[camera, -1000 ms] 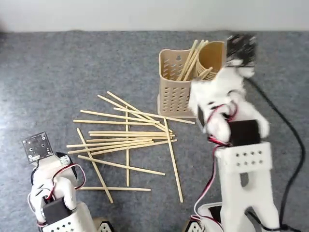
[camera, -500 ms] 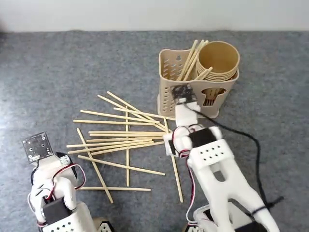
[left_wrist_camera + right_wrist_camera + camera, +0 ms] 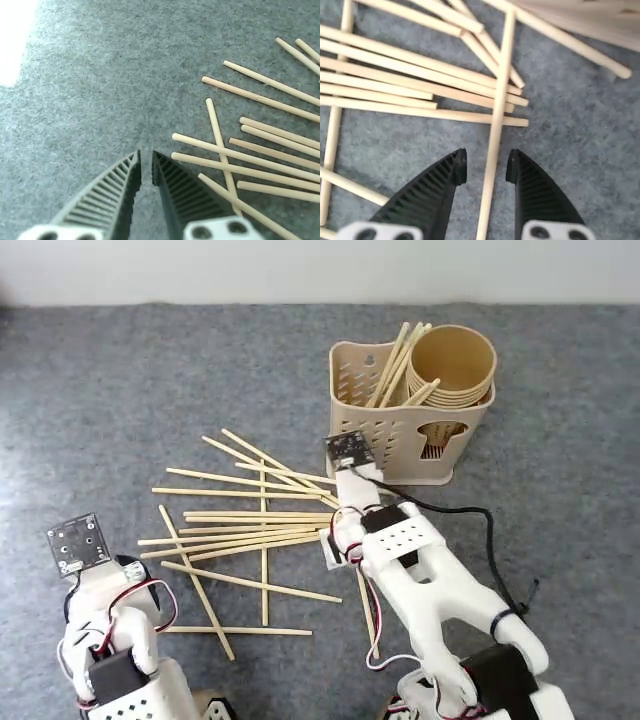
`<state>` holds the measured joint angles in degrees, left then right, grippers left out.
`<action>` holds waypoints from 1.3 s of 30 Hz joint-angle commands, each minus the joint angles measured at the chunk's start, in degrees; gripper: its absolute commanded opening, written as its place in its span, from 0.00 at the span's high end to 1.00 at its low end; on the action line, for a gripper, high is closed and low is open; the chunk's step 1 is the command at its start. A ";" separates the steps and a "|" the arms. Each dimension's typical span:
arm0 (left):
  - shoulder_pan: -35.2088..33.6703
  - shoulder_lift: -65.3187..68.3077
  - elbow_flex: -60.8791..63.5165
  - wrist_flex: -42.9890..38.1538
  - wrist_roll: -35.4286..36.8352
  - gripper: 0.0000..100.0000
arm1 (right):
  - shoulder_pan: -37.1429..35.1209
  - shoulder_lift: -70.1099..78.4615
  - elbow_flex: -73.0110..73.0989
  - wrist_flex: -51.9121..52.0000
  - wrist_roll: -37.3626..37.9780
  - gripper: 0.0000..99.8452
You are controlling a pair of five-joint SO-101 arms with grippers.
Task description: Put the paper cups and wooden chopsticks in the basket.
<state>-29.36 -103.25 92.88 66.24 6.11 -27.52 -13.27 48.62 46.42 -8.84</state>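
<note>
Several wooden chopsticks (image 3: 250,525) lie scattered on the grey carpet left of the beige basket (image 3: 385,445). The basket holds stacked paper cups (image 3: 455,360) and a few chopsticks (image 3: 395,365). My right arm (image 3: 400,540) stands over the right end of the loose pile. Its gripper (image 3: 486,162) is open, low over the carpet, with one chopstick (image 3: 496,127) running between its fingers. My left arm (image 3: 110,640) sits at the front left corner. Its gripper (image 3: 146,157) is shut on nothing, with chopstick ends (image 3: 240,155) just beside it.
Grey carpet (image 3: 150,370) covers the whole table, with free room at the left and back. A black cable (image 3: 505,570) trails to the right of the right arm. A pale wall edge runs along the back.
My right arm has swung from above the basket and cups toward the left and front, down onto the loose chopsticks. The left arm has not moved.
</note>
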 commanded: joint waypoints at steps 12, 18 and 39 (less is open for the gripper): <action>-0.09 -0.35 -0.31 -1.23 -0.62 0.96 | 3.74 7.69 -5.45 -0.22 3.69 0.99; -0.09 -0.35 -0.31 -1.23 -0.62 0.96 | 4.97 -0.40 -5.36 4.00 4.31 0.99; -0.09 -0.35 -0.31 -1.23 -0.62 0.96 | 4.88 -43.82 -23.38 14.81 8.00 0.99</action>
<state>-29.36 -103.25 92.88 66.24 6.11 -23.12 -55.65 32.79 63.47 -1.01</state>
